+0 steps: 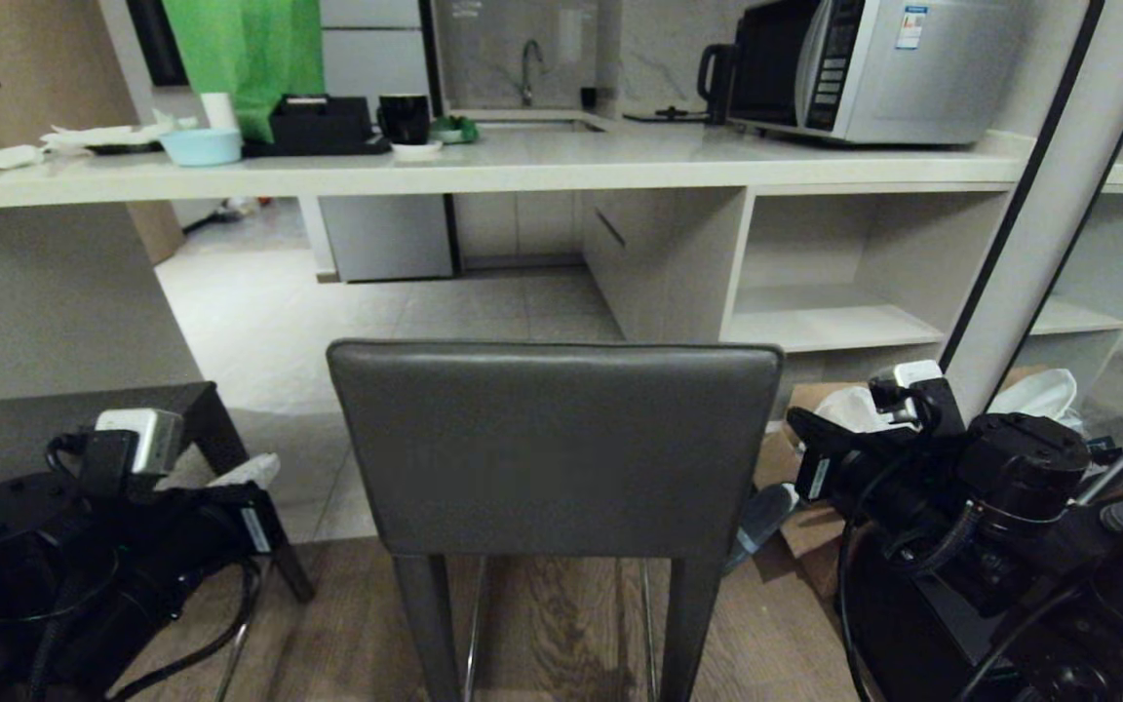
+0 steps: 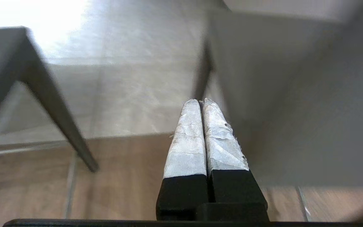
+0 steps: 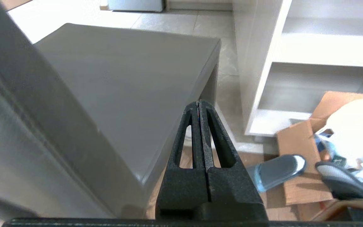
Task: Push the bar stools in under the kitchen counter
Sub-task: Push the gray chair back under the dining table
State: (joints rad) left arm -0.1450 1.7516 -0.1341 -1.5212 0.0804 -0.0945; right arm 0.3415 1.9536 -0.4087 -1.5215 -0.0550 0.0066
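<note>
So the nearer bar stool (image 1: 554, 448) sits dead centre in front of the robot, backrest facing it, seat pointing at the open knee space under the desk (image 1: 484, 171). It's still well short of the desk edge, out on the wood floor, so it isn't tucked in yet. The second stool (image 1: 55, 429) is off to the left, only its seat corner and one leg showing, also not under yet as far as I can tell.

The arms look set up for a shove rather than a grab, one on each side of the backrest. That makes sense to me: two contact points keep the stool from twisting as it slides.

The left gripper (image 2: 201, 102) has its taped fingers (image 2: 186, 138) pressed together with nothing between them, pointing into the gap between the two stools, just beside the backrest's edge. Can't tell if it touches. The right gripper (image 3: 199, 103) is pinched closed and empty too, its tips over the right edge of the seat. A slipper (image 3: 276, 171) and cardboard (image 3: 298, 151) lie on the floor to the right, clear of the path I'd guess.
</note>
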